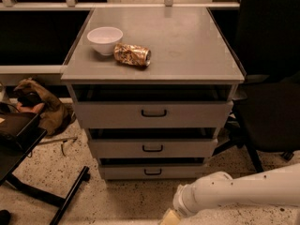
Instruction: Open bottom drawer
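Hovering low over the speckled floor (122, 201), my claw (169, 217) is half cut off, so I cannot tell its state. Just beyond, the bottom drawer (126, 172) sits lowest in the grey cabinet (197, 114); farther back, a crushed can (132, 55) and bowl (104, 39) share the tabletop (187, 46).

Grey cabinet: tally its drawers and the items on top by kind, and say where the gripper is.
Drawers: 3, top drawer, middle drawer, bottom drawer
White bowl: 1
Crushed can: 1
Total: 5
The gripper sits at the picture's bottom edge, below the bottom drawer, apart from it.
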Robot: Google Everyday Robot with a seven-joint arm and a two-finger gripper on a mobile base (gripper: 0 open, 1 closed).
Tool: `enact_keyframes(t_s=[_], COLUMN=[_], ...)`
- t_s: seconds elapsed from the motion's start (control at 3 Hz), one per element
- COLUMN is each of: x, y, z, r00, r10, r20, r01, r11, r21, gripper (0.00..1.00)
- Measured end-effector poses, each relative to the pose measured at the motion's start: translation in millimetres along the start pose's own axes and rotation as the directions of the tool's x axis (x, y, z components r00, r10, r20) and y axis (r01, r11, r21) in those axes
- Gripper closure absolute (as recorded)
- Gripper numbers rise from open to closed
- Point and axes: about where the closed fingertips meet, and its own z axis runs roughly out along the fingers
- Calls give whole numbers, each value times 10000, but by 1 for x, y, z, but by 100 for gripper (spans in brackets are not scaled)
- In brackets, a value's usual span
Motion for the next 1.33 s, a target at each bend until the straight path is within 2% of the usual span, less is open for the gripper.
enact_keyframes(t_s=[0.33,1.0,1.33], x=[17,15,-5], y=[17,16,-1], z=[27,31,51], r00=[9994,9994,9897], r10=[319,354,443], r20=[-139,60,1362], r01=[-327,-350,-383], r11=[9977,9976,9982], r21=[-591,-591,-465], gripper=[0,0,0])
